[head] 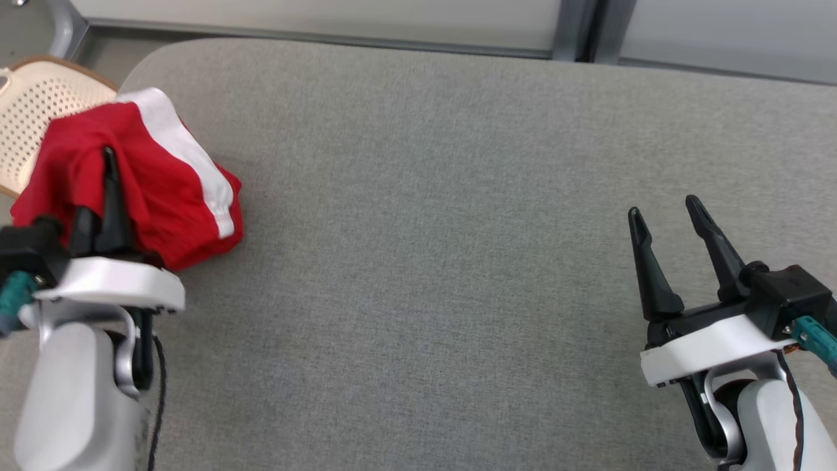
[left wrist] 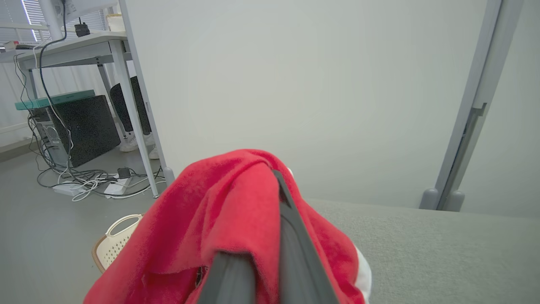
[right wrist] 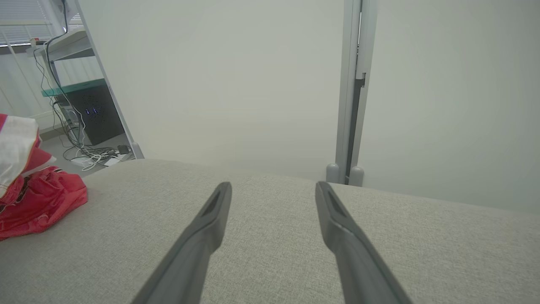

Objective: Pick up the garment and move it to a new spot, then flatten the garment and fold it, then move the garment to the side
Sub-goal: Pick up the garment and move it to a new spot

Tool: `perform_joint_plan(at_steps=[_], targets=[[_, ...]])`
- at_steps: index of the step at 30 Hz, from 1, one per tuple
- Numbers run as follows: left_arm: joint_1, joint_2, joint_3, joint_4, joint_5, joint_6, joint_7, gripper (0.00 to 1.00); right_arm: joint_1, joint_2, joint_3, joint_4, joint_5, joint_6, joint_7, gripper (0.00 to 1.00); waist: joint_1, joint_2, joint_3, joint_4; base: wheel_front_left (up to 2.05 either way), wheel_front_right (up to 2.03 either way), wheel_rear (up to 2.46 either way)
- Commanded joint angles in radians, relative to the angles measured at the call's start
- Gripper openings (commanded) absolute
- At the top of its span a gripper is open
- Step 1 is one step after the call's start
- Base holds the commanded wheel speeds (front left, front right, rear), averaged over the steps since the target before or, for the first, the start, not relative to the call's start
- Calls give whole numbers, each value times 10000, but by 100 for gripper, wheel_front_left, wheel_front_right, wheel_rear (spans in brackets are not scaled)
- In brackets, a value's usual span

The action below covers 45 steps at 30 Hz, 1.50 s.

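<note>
Presently the red fabric garment with a white band (head: 163, 190) is held partly raised at the left end of the grey cloth-covered table (head: 425, 261), its lower folds resting on the surface in the right wrist view and its outer edge overlapping the cream perforated plastic basket (head: 33, 118) in the head view; the left gripper (head: 108, 170) has its two dark fingers (left wrist: 295, 253) pressed together on a fold of the red cloth. The right gripper (head: 664, 209) hangs well apart over bare table at the right, fingers spread, holding nothing.
</note>
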Motion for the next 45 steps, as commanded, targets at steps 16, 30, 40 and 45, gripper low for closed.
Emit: perform_joint_plan(at_steps=[16, 30, 40, 45], targets=[[2183, -765, -2932, -3714, 606, -606, 2153, 0, 91, 333, 295, 211, 190, -1, -276, 100, 0, 0, -421, -2512, 0, 0, 0], [511, -1073, -6133, -1804, 411, -922, 2477, 54, 33, 645, -61, 649, 615, -1, -932, 100, 0, 0, 854, -4986, 0, 0, 0], [422, -695, -6494, -1335, 20, -849, 1699, 100, -171, 681, -40, 993, 578, -1, -1178, 100, 0, 0, 732, -4415, 0, 0, 0], [997, -559, -5963, -1511, -355, -400, 1197, 100, -87, 681, -186, 1013, 439, -1, -1060, 100, 0, 0, 267, -3692, 0, 0, 0]])
